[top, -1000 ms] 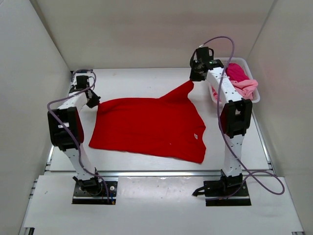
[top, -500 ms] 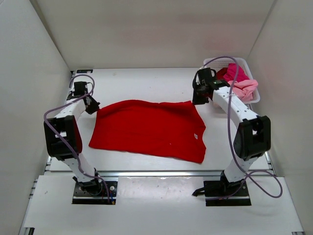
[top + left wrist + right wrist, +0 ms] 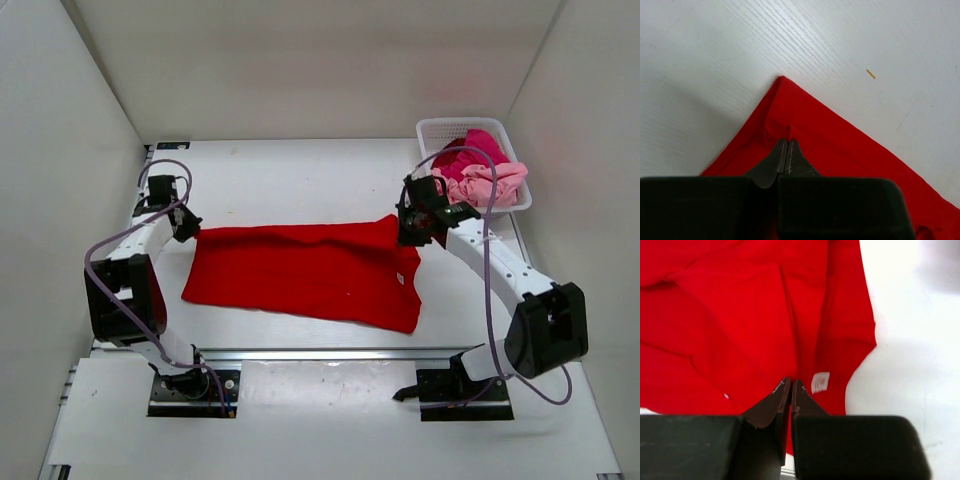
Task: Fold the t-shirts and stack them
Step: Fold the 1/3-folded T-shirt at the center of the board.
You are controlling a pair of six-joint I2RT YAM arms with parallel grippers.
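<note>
Far edge of red t-shirt (image 3: 300,275) has come nearer, left tool (image 3: 188,222) and right tool (image 3: 410,228) each pinched shut on a corner, cloth on desk (image 3: 300,180) between them; first fold probably just starting, pink t-shirts (image 3: 488,180) unfolded in basket (image 3: 425,130) beyond right tool.

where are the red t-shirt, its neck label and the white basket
red t-shirt (image 3: 300,272): top external view, middle of the spread cloth
neck label (image 3: 820,381): right wrist view, centre of the small white tag
white basket (image 3: 438,123): top external view, far rim, left of the clothes inside
</note>
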